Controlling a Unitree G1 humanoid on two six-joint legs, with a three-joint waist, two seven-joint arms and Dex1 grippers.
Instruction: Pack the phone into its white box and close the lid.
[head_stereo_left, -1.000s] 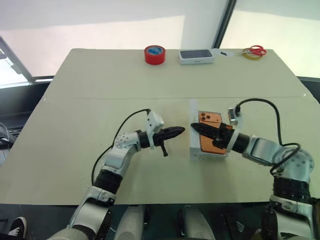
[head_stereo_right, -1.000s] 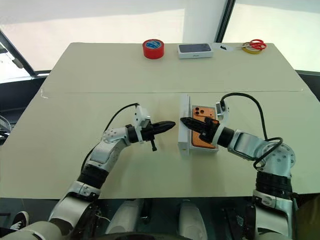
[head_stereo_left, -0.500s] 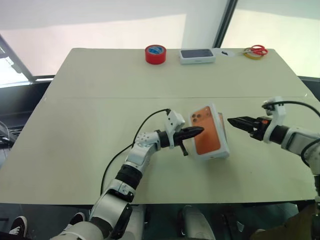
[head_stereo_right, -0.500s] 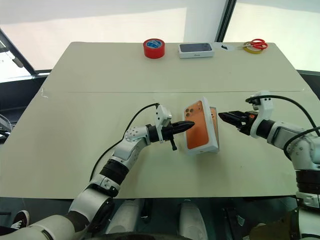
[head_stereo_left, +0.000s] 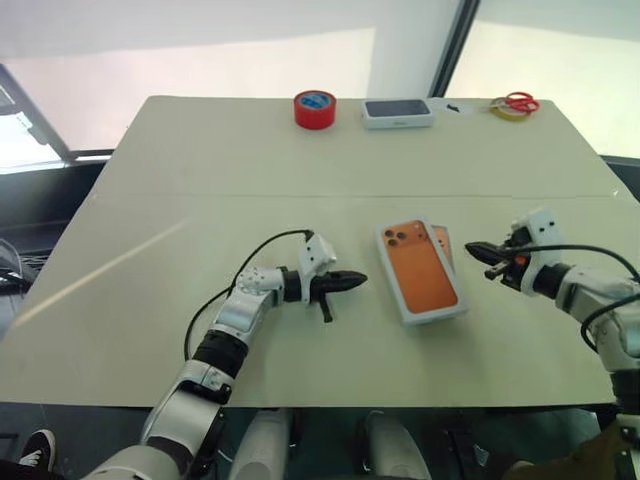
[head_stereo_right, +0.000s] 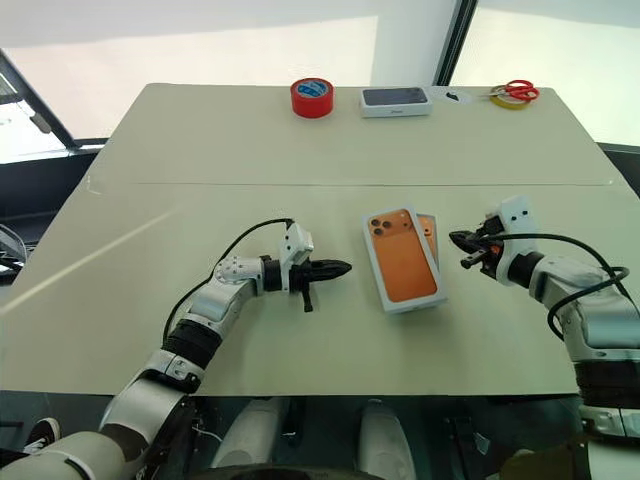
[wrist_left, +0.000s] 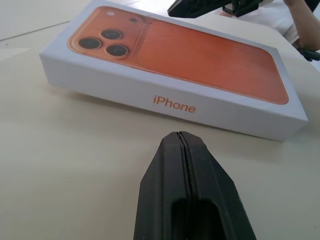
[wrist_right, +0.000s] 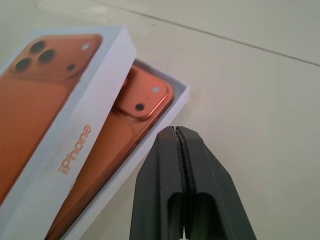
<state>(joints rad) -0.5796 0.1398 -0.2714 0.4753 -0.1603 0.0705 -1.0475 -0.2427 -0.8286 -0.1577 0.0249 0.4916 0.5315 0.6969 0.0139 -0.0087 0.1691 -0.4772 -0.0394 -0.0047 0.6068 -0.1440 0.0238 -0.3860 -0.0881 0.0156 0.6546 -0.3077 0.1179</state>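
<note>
Two grippers are flanking the package, one on each side, and neither is touching it. The lid (head_stereo_left: 417, 268), orange-printed on top, is lying askew over the white box (wrist_right: 176, 102): it is shifted toward the robot's left, leaving a strip of the tray uncovered on the right side. The phone (wrist_right: 141, 105) is sitting inside the tray, its lens corner showing in that uncovered strip. The package's long axis is running roughly away from the robot, slightly slanted on the table (head_stereo_left: 200, 170). The left gripper (head_stereo_left: 352, 280) is pointing at the lid's long left wall, fingers pressed together and holding nothing. The right gripper (head_stereo_left: 478, 250) is likewise closed and empty, standing near the exposed right edge. Judged from this, seating the lid is calling for a sideways push toward the right; the left gripper is better placed.
</note>
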